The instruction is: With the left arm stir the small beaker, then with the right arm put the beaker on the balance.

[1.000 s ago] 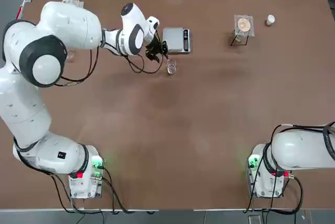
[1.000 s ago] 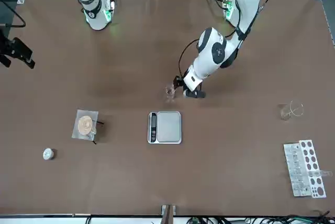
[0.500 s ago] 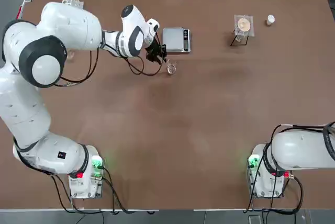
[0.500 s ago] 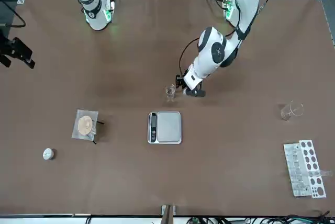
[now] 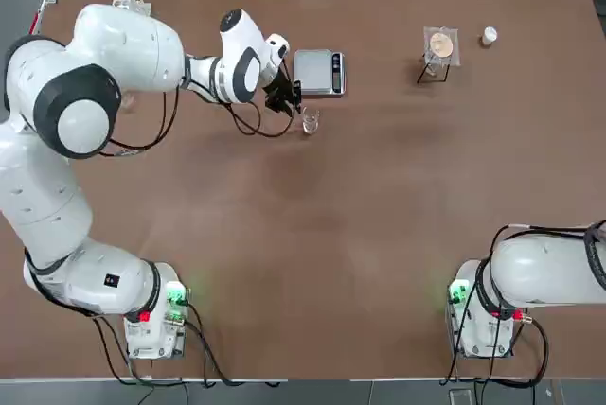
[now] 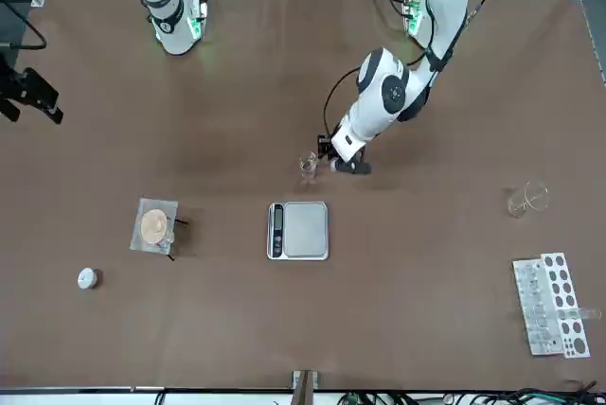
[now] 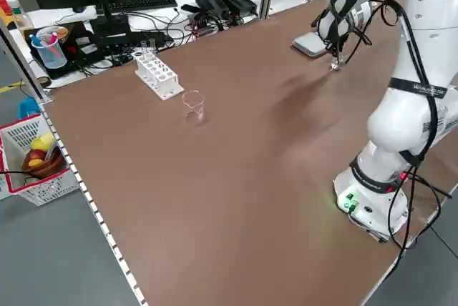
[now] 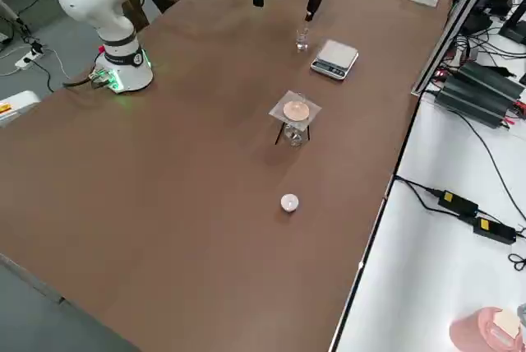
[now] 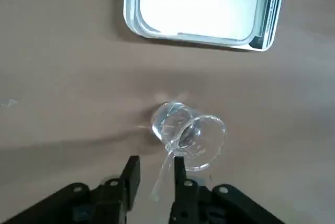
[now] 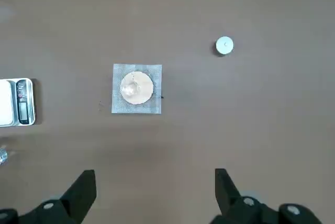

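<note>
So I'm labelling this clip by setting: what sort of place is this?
Probably a robotics lab staging chemistry bench work: a small beaker, a balance and a test-tube rack on a table between two robot arms.

small beaker (image 5: 310, 122) before balance (image 5: 319, 73)

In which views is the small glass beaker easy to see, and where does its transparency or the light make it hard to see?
Left wrist view: the small beaker is clear, with bright glints on its rim, and a thin glass rod leans into it between the left gripper fingers. Top view: it is only a faint outline against the brown table. Right side view: barely visible, beside the balance.
</note>
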Tool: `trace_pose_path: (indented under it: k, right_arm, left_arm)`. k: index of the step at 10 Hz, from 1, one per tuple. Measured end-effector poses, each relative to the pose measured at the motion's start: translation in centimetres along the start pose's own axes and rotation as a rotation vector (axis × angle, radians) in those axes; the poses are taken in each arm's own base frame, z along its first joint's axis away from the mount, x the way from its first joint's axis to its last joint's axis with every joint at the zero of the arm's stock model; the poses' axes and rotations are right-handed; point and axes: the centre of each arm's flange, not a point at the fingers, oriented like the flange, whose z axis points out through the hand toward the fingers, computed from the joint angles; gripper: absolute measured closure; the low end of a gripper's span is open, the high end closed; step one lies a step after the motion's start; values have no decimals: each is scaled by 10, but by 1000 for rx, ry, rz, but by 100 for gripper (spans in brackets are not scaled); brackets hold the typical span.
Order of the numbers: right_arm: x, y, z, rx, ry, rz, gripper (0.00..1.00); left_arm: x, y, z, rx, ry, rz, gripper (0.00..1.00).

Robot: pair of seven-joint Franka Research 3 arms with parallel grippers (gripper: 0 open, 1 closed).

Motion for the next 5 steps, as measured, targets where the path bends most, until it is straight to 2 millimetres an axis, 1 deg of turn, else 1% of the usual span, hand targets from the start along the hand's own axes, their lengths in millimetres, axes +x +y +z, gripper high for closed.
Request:
trace_pose_path:
  k: [3,5]
  right_arm:
    - [0,0,0,0,0,0,0]
    - [0,0,0,0,0,0,0]
  left_arm:
    - [-2,3,0,-2,-2,4,68]
    - [-2,3,0,-2,-1,1,71]
